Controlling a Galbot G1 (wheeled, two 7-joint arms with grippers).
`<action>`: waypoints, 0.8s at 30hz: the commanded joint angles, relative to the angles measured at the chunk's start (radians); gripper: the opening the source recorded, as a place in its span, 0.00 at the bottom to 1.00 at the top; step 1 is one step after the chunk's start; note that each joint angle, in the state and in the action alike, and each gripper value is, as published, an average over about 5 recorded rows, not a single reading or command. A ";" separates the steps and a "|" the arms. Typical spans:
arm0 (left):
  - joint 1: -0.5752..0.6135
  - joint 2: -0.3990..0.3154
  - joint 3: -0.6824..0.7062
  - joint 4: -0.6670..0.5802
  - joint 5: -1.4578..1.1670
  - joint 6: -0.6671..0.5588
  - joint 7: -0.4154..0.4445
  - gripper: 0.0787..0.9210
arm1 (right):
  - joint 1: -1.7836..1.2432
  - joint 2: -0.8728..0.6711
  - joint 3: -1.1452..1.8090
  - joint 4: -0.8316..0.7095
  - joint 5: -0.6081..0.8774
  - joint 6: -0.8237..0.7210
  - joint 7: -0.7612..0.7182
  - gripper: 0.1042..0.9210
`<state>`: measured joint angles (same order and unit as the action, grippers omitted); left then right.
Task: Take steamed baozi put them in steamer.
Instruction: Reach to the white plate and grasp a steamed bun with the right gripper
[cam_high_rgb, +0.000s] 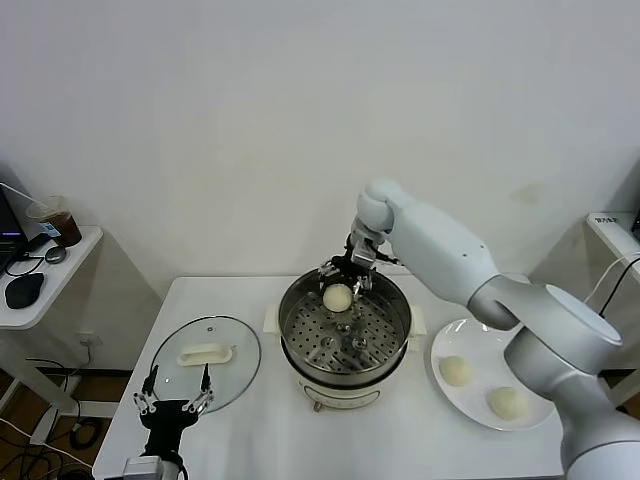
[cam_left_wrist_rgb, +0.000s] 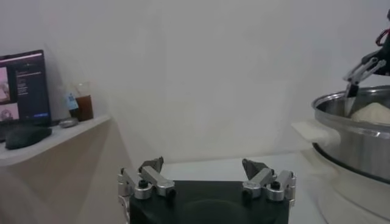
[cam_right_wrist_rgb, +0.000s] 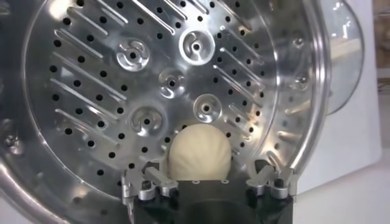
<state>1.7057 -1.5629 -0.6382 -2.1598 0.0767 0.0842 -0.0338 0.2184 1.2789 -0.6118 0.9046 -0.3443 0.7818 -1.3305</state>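
One steamed baozi (cam_high_rgb: 338, 297) sits on the perforated tray at the far side of the steamer (cam_high_rgb: 345, 330), inside the rim. The right gripper (cam_high_rgb: 346, 270) hovers directly over it, jaws spread to either side of the bun and clear of it, so the bun is released. Two more baozi (cam_high_rgb: 456, 371) wait on the white plate (cam_high_rgb: 470, 410), just right of the steamer, on the right arm's side; they are round, with no long axis to match. The left gripper (cam_high_rgb: 176, 401) hangs open left of the steamer, near the glass lid (cam_high_rgb: 205, 350).
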 joint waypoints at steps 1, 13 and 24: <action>0.001 0.000 0.001 0.000 0.000 0.001 0.001 0.88 | 0.097 -0.177 -0.030 0.123 0.316 -0.262 -0.006 0.88; -0.006 0.026 0.007 0.002 -0.008 0.020 0.008 0.88 | 0.200 -0.459 -0.045 0.203 0.458 -1.048 -0.030 0.88; -0.018 0.045 0.002 -0.016 -0.049 0.066 0.012 0.88 | -0.086 -0.787 0.004 0.547 0.329 -1.223 -0.071 0.88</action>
<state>1.6879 -1.5200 -0.6381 -2.1781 0.0385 0.1401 -0.0223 0.3016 0.7510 -0.6466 1.2191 0.0155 -0.1861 -1.3753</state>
